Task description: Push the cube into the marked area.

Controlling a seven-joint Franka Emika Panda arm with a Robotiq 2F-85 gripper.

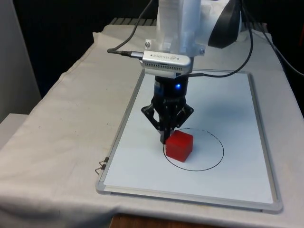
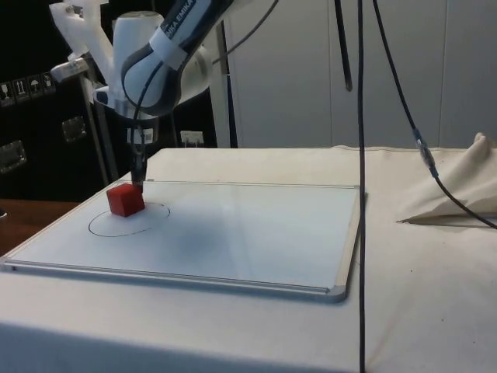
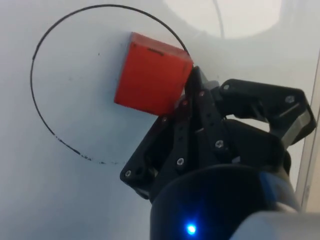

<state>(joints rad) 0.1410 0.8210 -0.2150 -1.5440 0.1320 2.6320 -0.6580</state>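
On the whiteboard, front view: red cube sits inside the drawn black circle, at the circle's edge on the front view's left, one corner abt on the line. Gripper stands slightly tilted just beside the cube, on the front view's left and slightly behind it, tips down at board level and touching the cube's side. Fingers are drawn together to a single point, nothing between them. Board lies flat on the white cloth, metal frame all round. A small dark clip lies on the cloth by the board's near corner at the front view's left.

Side view: cube again w/in the circle, near its far rim. Gripper comes down at a slight tilt, tips against the cube's upper far edge. Board otherwise bare. Black cables hang down in the foreground. Cloth bunched up at the far right of this view.

Wrist view: cube lies w/in the circle line, one corner meeting the line. Gripper closed tight, tips pressed on the cube's corner from outside the ring; no grasp on the cube, contact only.
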